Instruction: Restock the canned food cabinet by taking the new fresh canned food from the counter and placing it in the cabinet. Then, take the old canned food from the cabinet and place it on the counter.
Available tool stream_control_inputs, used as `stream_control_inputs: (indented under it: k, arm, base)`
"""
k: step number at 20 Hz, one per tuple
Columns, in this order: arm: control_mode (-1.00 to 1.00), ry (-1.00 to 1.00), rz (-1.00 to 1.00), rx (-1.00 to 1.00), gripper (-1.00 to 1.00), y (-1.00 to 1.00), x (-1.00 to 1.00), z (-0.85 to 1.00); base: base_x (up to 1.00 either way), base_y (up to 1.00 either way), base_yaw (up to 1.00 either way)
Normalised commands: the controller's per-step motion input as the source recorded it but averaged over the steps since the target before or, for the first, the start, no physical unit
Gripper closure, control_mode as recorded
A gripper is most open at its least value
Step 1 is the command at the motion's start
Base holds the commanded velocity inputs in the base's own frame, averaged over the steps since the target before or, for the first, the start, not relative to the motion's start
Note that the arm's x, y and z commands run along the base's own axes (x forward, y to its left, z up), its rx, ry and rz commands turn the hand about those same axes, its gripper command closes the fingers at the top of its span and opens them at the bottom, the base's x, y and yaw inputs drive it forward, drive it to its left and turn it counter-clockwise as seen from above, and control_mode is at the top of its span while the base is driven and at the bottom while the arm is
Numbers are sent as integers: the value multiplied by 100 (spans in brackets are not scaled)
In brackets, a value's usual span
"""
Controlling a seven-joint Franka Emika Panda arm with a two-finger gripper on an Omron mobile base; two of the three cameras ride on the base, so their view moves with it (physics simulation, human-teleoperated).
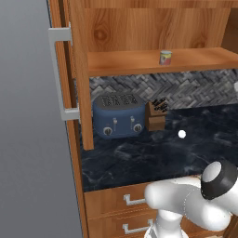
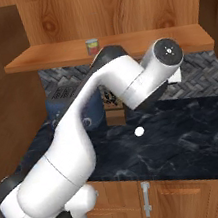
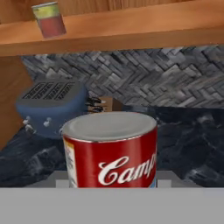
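A simulated kitchen corner: warm brown wood-grain wall cabinet (image 1: pixel 153 28) above a grey herringbone tile backsplash (image 1: pixel 195 88), and below that the dark blue-black marbled stone table (image 1: pixel 153 158) with wooden drawers under its front edge. At far left the tall cabinet door (image 1: pixel 76 69) stands swung open, its grey bar handle (image 1: pixel 59 74) facing out. Next along the table sits a rounded blue toaster (image 1: pixel 118 116) against the tiles, with a small brown wooden knife block (image 1: pixel 157 116) just beside it. Above them, on the plank shelf (image 1: pixel 139 62), the small yellow-green can with a red band and pale top (image 1: pixel 165 57) stands upright, so the restocking half looks done. Further right, the hand view shows the red-and-white labelled can with a silvery top (image 3: pixel 110 151) close up and upright, right at the tool's tips; the tool is open to about the can's width and I judge it is gripping this can, held out in front of the backsplash above the table and below the shelf. The step in hand is setting it down. To do that well, I would keep the can level, carry it to bare stone well apart from the toaster and knife block, lower until its base rests flat, and only then widen the tool and lift straight off.
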Motion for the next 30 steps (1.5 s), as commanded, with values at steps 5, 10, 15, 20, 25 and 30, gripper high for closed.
stream_control_inputs:
  k: [5, 10, 15, 20, 25, 30]
  arm:
    - [-100, 27, 0, 9, 100, -3, -11, -100]
    - [-100, 10, 1, 11, 100, -24, 10, -100]
    - [-100, 3, 5, 6, 100, -33, 34, -100]
    - [-100, 0, 9, 0, 100, -13, 52, -92]
    - [-100, -6, 9, 0, 100, -3, 60, -85]
    - [-100, -20, 12, -2, 100, -2, 40, -63]
  base:
    - [0, 0, 0]
    - [0, 0, 0]
    - [0, 0, 0]
    - [0, 0, 0]
    - [0, 0, 0]
    - [0, 0, 0]
